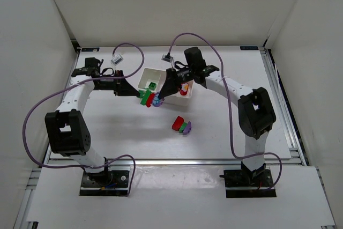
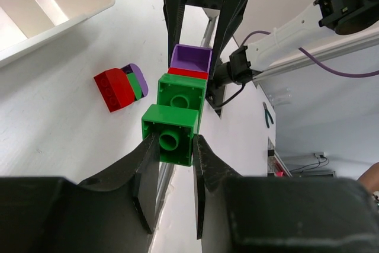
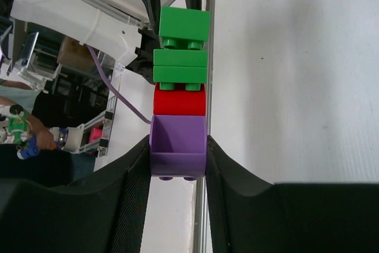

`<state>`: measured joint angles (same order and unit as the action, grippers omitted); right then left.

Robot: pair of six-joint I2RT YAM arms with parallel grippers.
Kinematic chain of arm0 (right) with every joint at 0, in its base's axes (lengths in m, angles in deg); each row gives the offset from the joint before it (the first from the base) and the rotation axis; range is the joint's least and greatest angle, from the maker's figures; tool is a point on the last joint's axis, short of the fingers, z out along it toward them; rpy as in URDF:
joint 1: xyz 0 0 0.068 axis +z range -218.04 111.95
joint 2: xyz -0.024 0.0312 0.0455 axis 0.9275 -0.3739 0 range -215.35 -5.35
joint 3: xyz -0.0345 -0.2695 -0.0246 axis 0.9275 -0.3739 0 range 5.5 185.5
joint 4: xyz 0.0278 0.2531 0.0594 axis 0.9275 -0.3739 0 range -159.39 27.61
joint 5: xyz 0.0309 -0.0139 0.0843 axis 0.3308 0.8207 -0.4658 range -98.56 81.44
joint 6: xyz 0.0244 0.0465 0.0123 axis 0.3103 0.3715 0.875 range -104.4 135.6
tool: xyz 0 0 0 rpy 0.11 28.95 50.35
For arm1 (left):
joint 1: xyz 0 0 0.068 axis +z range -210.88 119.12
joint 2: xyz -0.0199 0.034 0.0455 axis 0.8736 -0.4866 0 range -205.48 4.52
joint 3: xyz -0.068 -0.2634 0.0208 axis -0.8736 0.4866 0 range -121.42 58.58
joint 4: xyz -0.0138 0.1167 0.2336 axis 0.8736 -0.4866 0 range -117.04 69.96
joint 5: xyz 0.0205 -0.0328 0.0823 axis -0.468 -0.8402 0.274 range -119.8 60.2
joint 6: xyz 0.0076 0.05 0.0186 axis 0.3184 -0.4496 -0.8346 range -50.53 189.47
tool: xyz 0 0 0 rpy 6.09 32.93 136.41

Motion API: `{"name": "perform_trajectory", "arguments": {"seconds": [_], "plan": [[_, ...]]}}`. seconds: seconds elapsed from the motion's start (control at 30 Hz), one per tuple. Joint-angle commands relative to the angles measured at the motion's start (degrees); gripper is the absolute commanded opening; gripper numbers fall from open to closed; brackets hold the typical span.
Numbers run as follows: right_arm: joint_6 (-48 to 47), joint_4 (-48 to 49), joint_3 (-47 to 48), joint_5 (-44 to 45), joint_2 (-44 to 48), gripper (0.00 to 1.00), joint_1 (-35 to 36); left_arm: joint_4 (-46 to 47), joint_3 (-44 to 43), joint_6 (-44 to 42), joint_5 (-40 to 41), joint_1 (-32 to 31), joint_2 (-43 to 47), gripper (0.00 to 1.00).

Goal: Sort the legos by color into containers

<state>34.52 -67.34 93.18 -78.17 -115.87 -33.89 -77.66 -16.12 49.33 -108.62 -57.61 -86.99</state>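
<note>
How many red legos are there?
3: one in the held stack, one in the loose clump on the table, one in the tray. More may be hidden.

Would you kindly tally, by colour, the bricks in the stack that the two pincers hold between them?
In the stack:
Green bricks: 2
Red brick: 1
Purple brick: 1
Total: 4
</note>
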Motion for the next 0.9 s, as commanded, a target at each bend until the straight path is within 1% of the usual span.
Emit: {"name": "perform_trajectory", "arguments": {"seconds": [0.0, 0.17, 0.3, 0.37, 0.4, 0.43, 0.47, 0.5, 0.57, 0.6, 0.63, 0.67, 0.77, 0.87], "plan": [[-4.8, -3.4, 1.3, -1.7, 1.9, 0.00, -0.3, 0.2, -0.8, -1.7, -0.4, 0.6, 2.9, 0.10], [-7.5, -6.0, -1.9, -1.8, 5.0, 0.00, -3.1, 0.3, 0.3, -2.1, -0.2, 3.0, 3.5, 0.10], [-12.6, -12.1, -2.9, -1.3, 7.2, 0.00, -4.5, 1.5, -0.1, -2.1, 1.9, 3.3, 3.1, 0.10], [-15.0, -13.4, -3.8, 0.1, 9.0, 0.00, -5.1, 6.4, 0.6, 4.7, 8.7, 2.6, 3.3, 0.10], [-15.8, -14.4, -5.0, 1.6, 9.8, 0.00, -5.7, 11.4, 0.8, 7.9, 14.9, 2.3, 3.4, 0.10], [-16.2, -14.5, -5.7, 2.3, 10.5, 0.00, -6.1, 13.8, 0.9, 11.5, 17.4, 2.0, 3.4, 0.10], [-16.7, -14.7, -6.5, 3.2, 12.2, 0.00, -6.5, 15.9, 0.3, 13.4, 20.7, 0.2, 3.1, 0.10], [-17.4, -15.9, -7.4, 4.2, 12.9, 0.00, -6.8, 18.5, -0.4, 14.8, 28.5, -0.9, 2.6, 0.10], [-20.5, -18.1, -8.1, 6.1, 14.9, 0.00, -7.9, 21.8, -2.4, 18.3, 32.4, -3.1, 0.5, 0.10], [-20.9, -18.9, -8.5, 6.8, 15.5, 0.00, -8.0, 22.7, -3.3, 19.5, 38.1, -3.1, -0.4, 0.10], [-21.3, -19.0, -8.8, 7.8, 15.9, 0.00, -8.6, 23.1, -4.3, 19.7, 40.6, -5.6, -1.4, 0.10], [-21.4, -19.6, -9.0, 8.4, 16.7, 0.00, -8.9, 23.5, -6.5, 21.7, 43.0, -6.9, -3.7, 0.10], [-21.2, -19.6, -9.8, 9.6, 17.4, 0.00, -9.8, 24.1, -9.2, 22.1, 46.8, -9.2, -7.4, 0.10], [-21.2, -19.7, -9.9, 10.0, 18.0, 0.00, -10.4, 26.9, -10.6, 22.5, 49.6, -11.3, -9.8, 0.11]]}}
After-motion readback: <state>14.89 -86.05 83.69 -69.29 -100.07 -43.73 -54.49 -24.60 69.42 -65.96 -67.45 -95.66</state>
